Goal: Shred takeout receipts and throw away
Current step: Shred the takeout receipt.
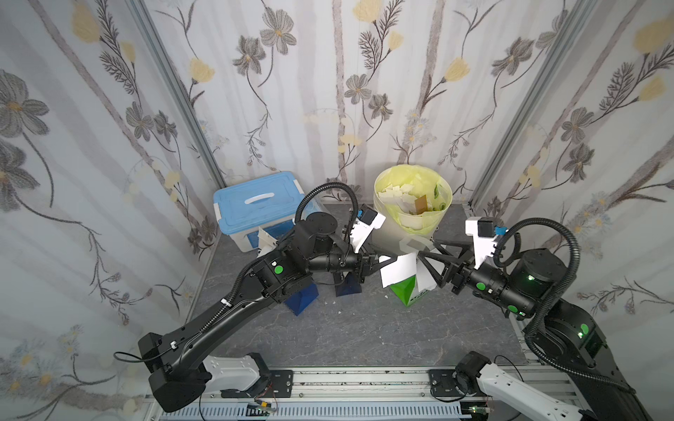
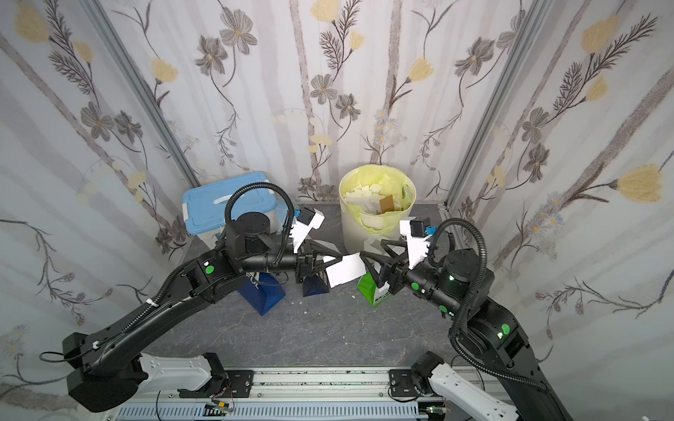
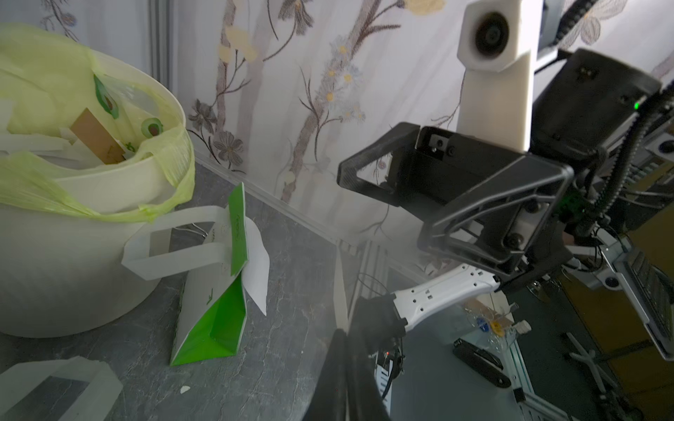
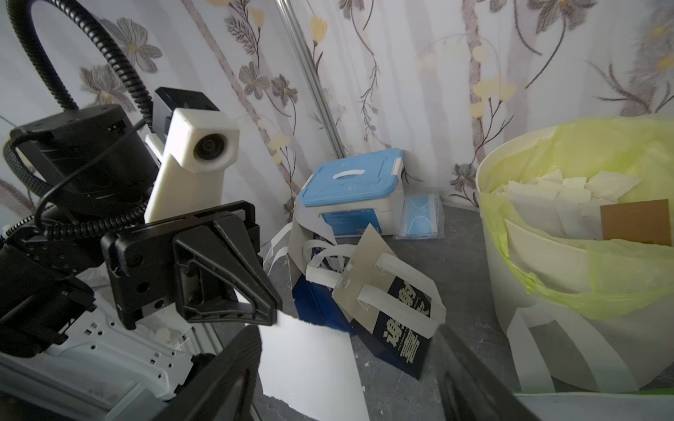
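A torn white receipt (image 1: 399,271) (image 2: 346,273) hangs above the table in front of the bin. My left gripper (image 1: 379,260) (image 2: 341,259) is shut on its corner. In the right wrist view that gripper (image 4: 270,313) pinches the sheet (image 4: 310,357). My right gripper (image 1: 426,248) (image 2: 371,248) (image 4: 350,382) is open, its jaws standing wide on either side of the sheet's other end. In the left wrist view the sheet shows edge-on (image 3: 341,291) above my shut left gripper (image 3: 346,364). Another white sheet (image 3: 259,262) leans behind the green bag (image 3: 215,328).
A white bin (image 1: 412,233) (image 3: 73,255) with a yellow liner holds several paper scraps just behind the grippers. A green bag (image 1: 405,289), a navy bag (image 1: 348,288) and a blue bag (image 1: 301,299) stand below the arms. A blue-lidded box (image 1: 255,207) sits back left.
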You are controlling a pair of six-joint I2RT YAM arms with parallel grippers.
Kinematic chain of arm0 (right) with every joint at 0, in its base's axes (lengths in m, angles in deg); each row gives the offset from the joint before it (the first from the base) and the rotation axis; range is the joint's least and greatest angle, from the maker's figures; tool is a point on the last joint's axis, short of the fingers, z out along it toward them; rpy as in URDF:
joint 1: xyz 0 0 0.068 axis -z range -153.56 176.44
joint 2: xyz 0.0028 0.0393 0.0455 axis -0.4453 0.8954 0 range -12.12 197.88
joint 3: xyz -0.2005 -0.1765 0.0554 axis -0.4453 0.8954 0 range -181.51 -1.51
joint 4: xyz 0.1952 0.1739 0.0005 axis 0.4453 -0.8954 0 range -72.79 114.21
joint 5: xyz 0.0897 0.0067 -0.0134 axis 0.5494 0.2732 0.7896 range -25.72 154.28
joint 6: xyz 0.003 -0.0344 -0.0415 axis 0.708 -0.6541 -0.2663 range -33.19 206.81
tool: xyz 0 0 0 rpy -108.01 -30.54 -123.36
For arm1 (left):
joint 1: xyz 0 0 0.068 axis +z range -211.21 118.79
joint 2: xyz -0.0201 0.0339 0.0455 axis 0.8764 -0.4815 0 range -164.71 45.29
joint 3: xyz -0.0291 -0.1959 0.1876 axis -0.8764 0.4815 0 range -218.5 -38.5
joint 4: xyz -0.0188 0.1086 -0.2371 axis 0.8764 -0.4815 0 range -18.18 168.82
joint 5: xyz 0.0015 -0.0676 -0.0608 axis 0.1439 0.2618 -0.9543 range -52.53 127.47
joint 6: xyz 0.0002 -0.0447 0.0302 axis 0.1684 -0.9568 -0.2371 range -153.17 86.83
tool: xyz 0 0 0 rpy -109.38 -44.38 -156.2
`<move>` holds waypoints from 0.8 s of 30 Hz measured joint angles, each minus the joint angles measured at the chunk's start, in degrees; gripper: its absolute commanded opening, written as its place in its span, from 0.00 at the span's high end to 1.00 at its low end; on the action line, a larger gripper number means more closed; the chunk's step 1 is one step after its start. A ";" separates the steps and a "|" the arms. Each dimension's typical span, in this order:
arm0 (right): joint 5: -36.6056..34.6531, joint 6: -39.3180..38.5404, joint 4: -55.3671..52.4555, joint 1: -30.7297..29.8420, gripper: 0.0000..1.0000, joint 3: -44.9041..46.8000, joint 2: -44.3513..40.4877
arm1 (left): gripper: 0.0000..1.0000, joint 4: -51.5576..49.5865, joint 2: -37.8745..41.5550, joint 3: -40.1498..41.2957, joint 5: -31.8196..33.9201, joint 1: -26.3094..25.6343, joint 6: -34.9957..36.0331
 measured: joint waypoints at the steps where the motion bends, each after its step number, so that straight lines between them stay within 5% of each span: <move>1: 1.31 -0.50 -0.44 0.00 0.21 -0.09 0.63 | 1.00 -0.24 0.24 0.00 -0.87 0.00 1.16; 7: 12.79 -2.78 -1.95 0.07 0.26 -0.20 4.33 | 1.00 -0.33 0.85 0.37 -5.68 0.00 6.45; 12: 20.09 -3.67 -1.88 0.07 0.44 0.20 5.20 | 1.00 -0.24 1.22 1.36 -7.87 0.00 7.67; 16: 22.99 -3.61 -1.11 0.04 0.60 1.22 4.22 | 1.00 -0.09 1.66 1.64 -8.17 0.00 7.76; 24: 22.95 -3.32 -1.11 0.07 0.76 2.19 2.67 | 1.00 0.24 2.19 2.23 -7.87 0.00 7.85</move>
